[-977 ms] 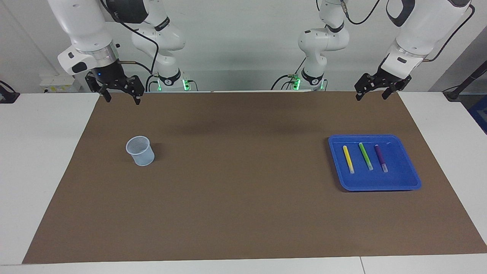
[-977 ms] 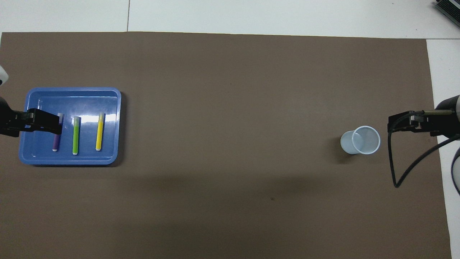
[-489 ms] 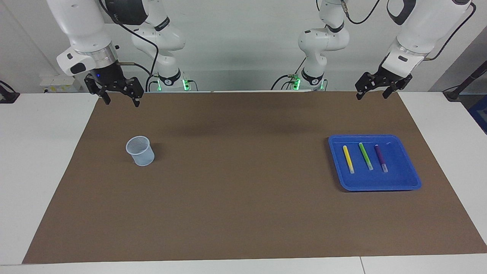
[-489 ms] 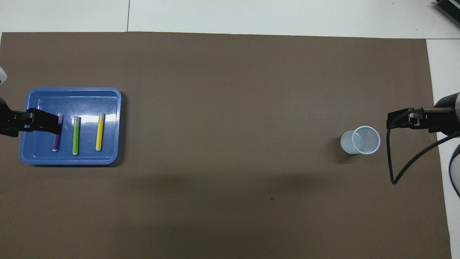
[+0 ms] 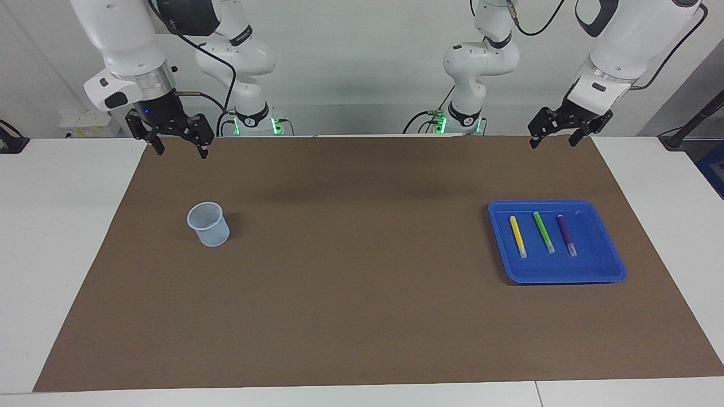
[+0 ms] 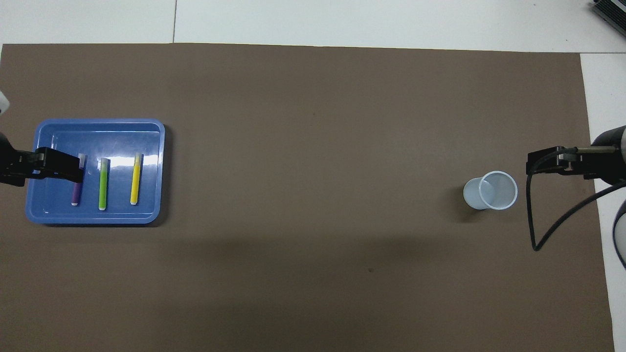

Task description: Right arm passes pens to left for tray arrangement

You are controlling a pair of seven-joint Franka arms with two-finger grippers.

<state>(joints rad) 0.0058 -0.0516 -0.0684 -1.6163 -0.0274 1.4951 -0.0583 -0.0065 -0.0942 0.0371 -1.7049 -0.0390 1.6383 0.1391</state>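
Toward the left arm's end of the table, the blue tray (image 5: 588,270) rests flat on the brown mat (image 5: 362,282). Three pens lie inside it side by side, roughly parallel and apart from one another: the yellow pen (image 5: 518,236) lies closest to the middle of the table, the green pen (image 5: 544,232) is between the other two, and the purple pen (image 5: 566,234) lies closest to the table's end. In the overhead view the same row shows as purple pen (image 6: 76,190), green pen (image 6: 102,186) and yellow pen (image 6: 135,180), with bare tray floor (image 6: 98,134) around them.

Above the tray's outer side, at that same end, the left gripper (image 5: 555,139) hangs in the air with its fingers spread apart and nothing between them. Seen from overhead, its black fingers (image 6: 58,165) overlap the tray and the pale tip of the purple pen, but the facing view shows it raised well clear of both.

At the right arm's end stands a small translucent pale-blue cup (image 5: 208,224), upright on the mat and well apart from the tray. The right gripper (image 5: 180,148) hovers near the middle of the mat's edge at that end, fingers released and holding nothing.
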